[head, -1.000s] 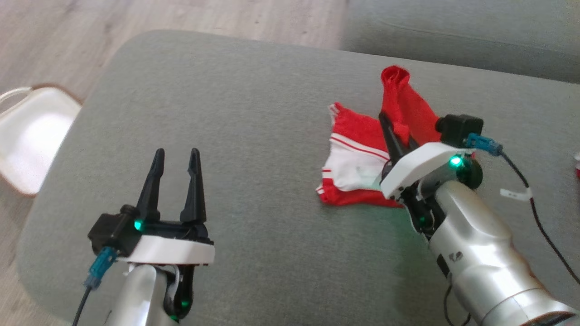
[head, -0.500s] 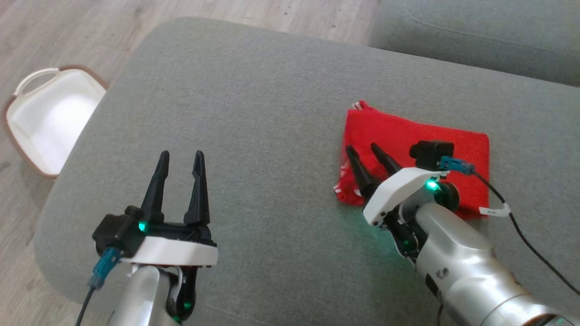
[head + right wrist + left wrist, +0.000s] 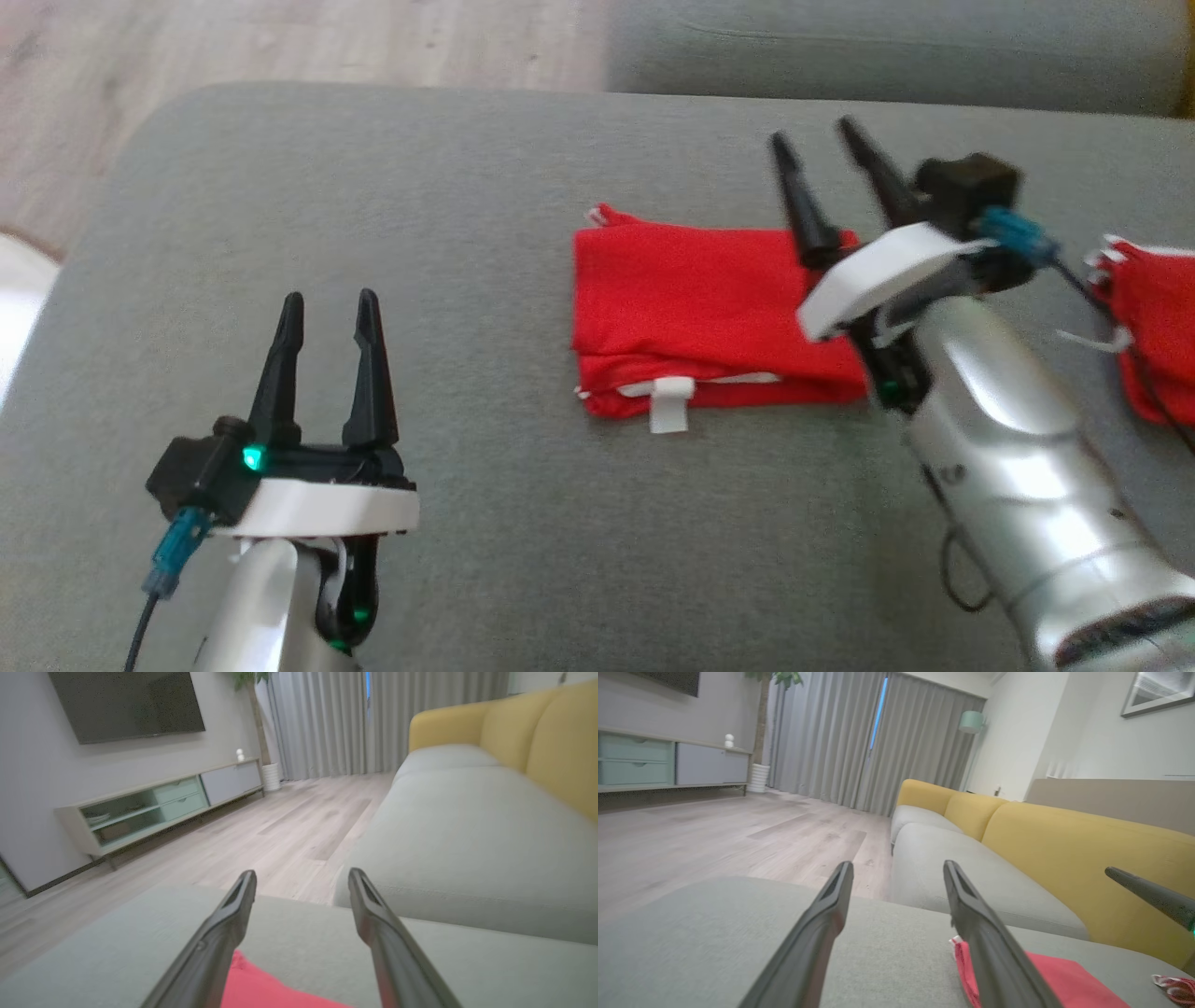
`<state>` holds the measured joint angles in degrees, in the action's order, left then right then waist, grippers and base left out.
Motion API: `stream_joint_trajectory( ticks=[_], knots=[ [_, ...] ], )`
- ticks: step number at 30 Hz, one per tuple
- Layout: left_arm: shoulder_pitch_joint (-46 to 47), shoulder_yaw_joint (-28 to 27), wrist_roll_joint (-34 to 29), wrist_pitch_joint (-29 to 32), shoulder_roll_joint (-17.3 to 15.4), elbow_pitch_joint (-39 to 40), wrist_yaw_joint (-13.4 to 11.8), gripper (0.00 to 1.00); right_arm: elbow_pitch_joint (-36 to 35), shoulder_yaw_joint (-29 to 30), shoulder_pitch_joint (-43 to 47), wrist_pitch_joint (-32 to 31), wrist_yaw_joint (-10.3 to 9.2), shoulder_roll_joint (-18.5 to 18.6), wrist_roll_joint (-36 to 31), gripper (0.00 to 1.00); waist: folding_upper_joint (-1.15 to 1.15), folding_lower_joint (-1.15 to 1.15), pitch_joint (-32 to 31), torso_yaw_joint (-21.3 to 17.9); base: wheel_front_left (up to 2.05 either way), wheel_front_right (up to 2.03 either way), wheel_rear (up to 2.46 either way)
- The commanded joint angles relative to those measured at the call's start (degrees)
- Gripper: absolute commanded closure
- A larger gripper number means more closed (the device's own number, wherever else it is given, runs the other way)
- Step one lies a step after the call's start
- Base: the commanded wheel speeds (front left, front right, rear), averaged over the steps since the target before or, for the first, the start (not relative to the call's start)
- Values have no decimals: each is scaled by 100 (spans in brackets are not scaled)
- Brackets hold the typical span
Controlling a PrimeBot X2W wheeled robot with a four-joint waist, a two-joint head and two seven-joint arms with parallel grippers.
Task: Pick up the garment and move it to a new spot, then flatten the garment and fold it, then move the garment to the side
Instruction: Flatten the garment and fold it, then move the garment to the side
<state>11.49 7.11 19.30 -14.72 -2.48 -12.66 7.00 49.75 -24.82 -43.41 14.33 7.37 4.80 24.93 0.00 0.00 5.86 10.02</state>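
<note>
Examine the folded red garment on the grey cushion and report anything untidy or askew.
Mostly neat: the red garment lies flat and roughly square. A white label pokes out of its near edge, and a white strip shows between layers there.

The grey fabric sofa seat (image 3: pixel 448 187) carries a folded red cloth garment (image 3: pixel 691 299); a second red-and-white cloth (image 3: pixel 1153 317) lies apart to its right.

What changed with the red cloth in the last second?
A second ago the right gripper pinched the red garment and held part of it lifted. It has since laid that part over, let go, and drawn back, open, to the garment's far edge. The garment now lies folded flat. The left gripper stayed open and idle.
</note>
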Motion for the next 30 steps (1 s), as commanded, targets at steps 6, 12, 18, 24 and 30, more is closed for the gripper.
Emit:
stream_joint_trajectory(
  ticks=[6,12,18,24,30],
  knots=[
    [257,-285,-73,-28,-40,269,-8,0,-1232,1241,891,65,12,9,-1594,0,0,0,16,-549,0,0,0],
    [189,-315,-183,-28,-40,315,12,0,-2334,2086,1858,66,12,-148,-2372,0,0,0,20,-847,0,0,0],
    [-41,-341,-389,-28,-40,353,0,0,-2981,2273,2628,66,12,-188,-2178,0,0,0,18,-1010,0,0,0],
    [-209,-347,-286,-28,-40,348,-109,0,-3125,2248,2907,66,12,-190,-2069,0,0,0,-4,-1042,0,0,0],
    [-141,-314,-385,-28,-40,299,-105,0,-3115,2278,2853,66,12,-191,-2104,0,0,0,35,-936,0,0,0]
  ],
)
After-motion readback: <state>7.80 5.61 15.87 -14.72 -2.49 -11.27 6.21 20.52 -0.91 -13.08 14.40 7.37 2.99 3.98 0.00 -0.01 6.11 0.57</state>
